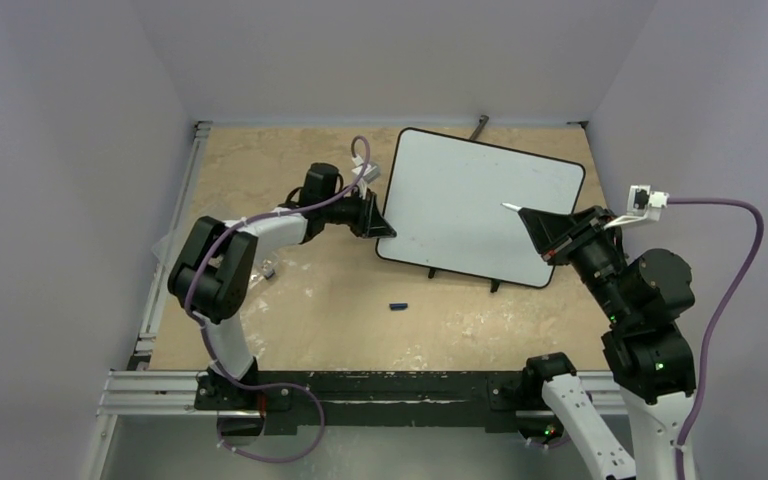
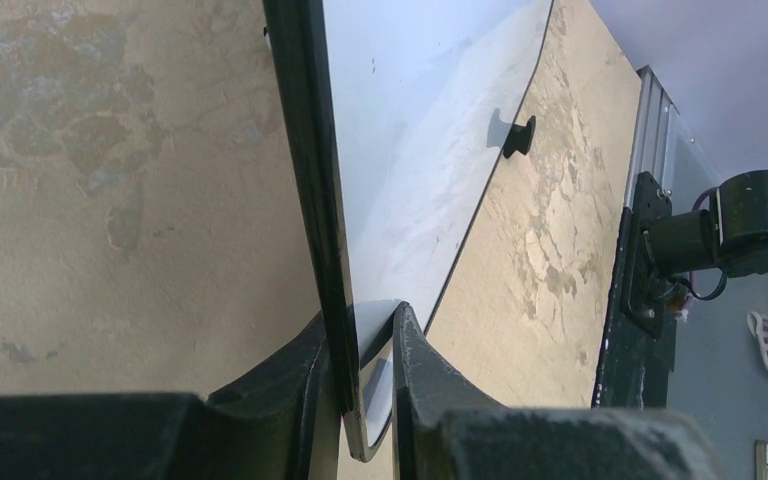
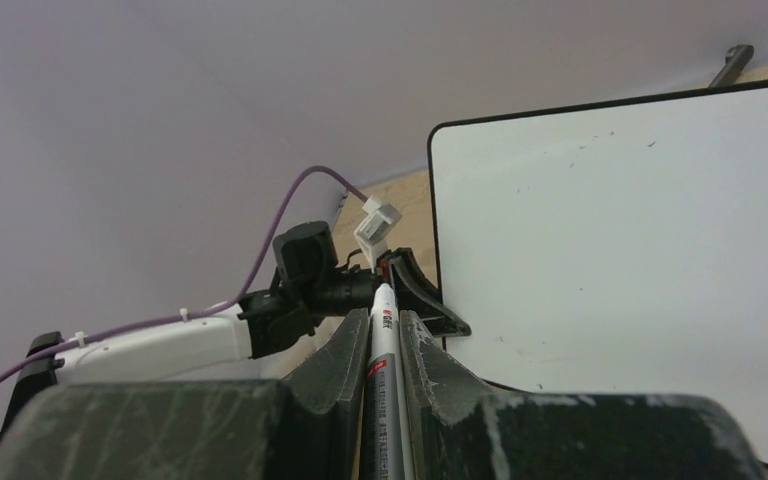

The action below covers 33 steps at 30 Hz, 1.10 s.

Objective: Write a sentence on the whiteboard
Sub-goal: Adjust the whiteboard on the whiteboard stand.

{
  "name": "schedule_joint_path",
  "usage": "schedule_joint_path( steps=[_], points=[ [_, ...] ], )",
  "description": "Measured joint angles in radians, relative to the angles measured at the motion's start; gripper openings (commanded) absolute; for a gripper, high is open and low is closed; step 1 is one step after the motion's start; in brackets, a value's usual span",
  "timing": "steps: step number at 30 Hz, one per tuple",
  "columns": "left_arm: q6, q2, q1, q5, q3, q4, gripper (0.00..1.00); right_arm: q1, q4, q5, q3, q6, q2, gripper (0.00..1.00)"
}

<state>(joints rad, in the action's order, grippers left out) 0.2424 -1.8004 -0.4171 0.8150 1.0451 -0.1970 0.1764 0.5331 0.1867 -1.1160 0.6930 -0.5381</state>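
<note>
The whiteboard (image 1: pixel 470 200) lies toward the far side of the bench (image 1: pixel 300 310), its face blank: no letter of the sentence shows on it. The left tool (image 1: pixel 377 224) is pinched narrow on the board's left rim, close to its near-left corner. The right tool (image 1: pixel 542 230) is clamped on a marker (image 1: pixel 512 208) whose tip hangs over the board's right half; whether it touches I cannot tell. The main risk, I judge, is the board pivoting under pen pressure, since only one edge is held, which would skew the strokes. Pressing too hard could also push the marker back through the jaws. A small blue cap-like piece (image 1: pixel 397 306) lies off the board's near edge.
</note>
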Motion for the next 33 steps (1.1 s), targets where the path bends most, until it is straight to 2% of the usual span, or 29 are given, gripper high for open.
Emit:
schedule_joint_path(
  steps=[6,12,18,24,27,33],
  points=[
    [0.001,-0.097,-0.009,0.007,0.093,0.058,0.0,0.0,-0.001,0.0,0.002,0.0,0.003,0.0],
    [0.001,-0.109,-0.012,0.006,0.13,0.1,0.02,0.0,-0.007,0.016,0.033,0.0,0.003,0.0],
    [-0.001,-0.189,-0.032,-0.012,0.318,0.273,0.03,0.0,-0.023,0.02,0.045,0.003,0.002,0.0],
    [-0.026,-0.238,-0.079,-0.087,0.408,0.385,0.0,0.0,-0.032,0.023,0.046,0.004,0.002,0.0],
    [-0.058,-0.226,-0.124,-0.176,0.402,0.4,0.0,0.0,-0.033,0.023,0.053,0.003,0.002,0.0],
    [-0.1,-0.12,-0.178,-0.328,0.214,0.308,0.0,0.0,-0.04,0.034,0.082,0.007,0.002,0.0]
  ],
)
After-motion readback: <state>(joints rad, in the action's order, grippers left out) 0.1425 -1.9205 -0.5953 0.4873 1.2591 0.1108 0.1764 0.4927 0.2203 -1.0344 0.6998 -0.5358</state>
